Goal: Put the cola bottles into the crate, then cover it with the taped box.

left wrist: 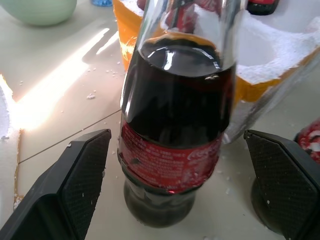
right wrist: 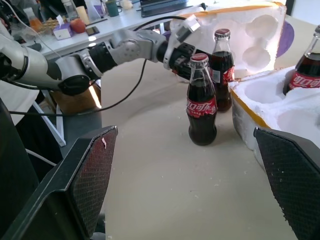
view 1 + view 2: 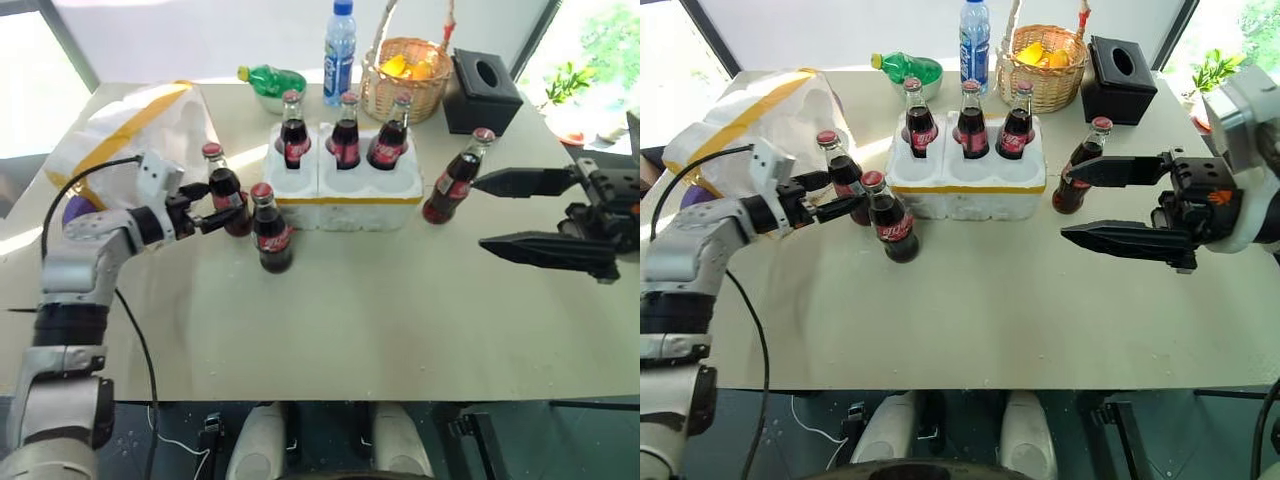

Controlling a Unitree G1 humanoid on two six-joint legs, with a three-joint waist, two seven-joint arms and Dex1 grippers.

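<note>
From my head cameras, three cola bottles (image 3: 345,130) already stand in the back wells of the crate (image 3: 345,185); the three front wells are bare. Three more stand loose on the bench (image 3: 400,320): one just right of the crate (image 3: 452,180), two at its left front corner. My left jaws (image 3: 205,205) are spread wide around the farther of those two (image 3: 225,190), one finger on each side, not yet clenched. My right jaws (image 3: 1120,205) hang released and empty, pointing across toward the crate. The taped box (image 3: 130,130) lies on its side at the bench's far left edge.

From my left wrist, that bottle (image 1: 175,130) fills the gap between my pads (image 1: 75,180), label level with them, a shade nearer one finger. I judge I should centre it, close on the label band where the glass is straight, and lift plumb so I neither topple the neighbour (image 3: 270,230) nor scrape the crate's tape.

From my right wrist, I see the two left bottles close together and the box's moulded hollows facing me.

The bench is pale, smooth, sunlit in patches, flecked with foam crumbs. Beyond stand a water bottle (image 3: 340,40), green bottle (image 3: 270,78), wicker basket (image 3: 405,75) and black tissue box (image 3: 482,92); windows behind.
</note>
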